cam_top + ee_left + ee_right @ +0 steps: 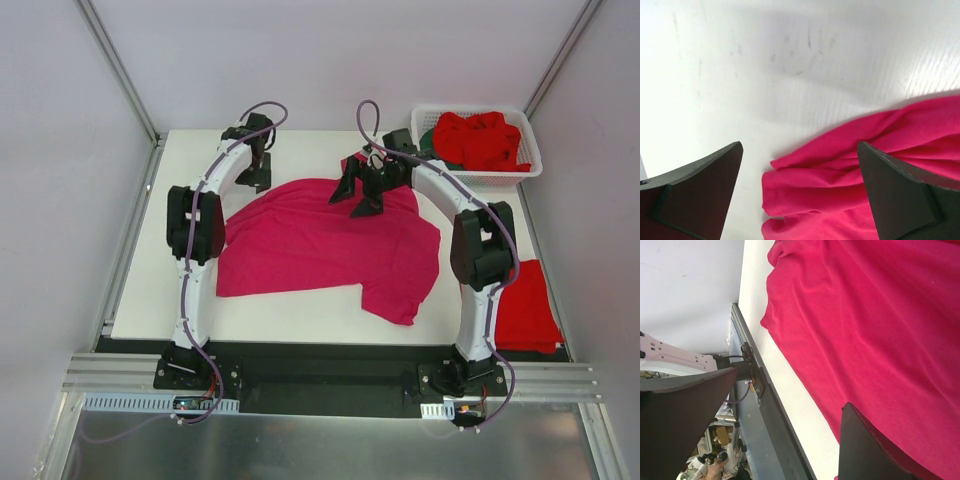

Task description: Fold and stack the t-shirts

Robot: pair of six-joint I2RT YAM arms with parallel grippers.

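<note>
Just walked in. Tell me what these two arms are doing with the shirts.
A magenta-pink t-shirt lies spread and rumpled on the white table, not yet folded. The left hand is at its far left edge and the right hand is over its far edge. Both are open and hold nothing. More red t-shirts sit in the white basket at the far right, and another red t-shirt lies beside the right arm.

From overhead I see only a sliver of the dark green t-shirt (430, 141), buried under the red t-shirt (482, 140) in the basket (500, 178).
</note>
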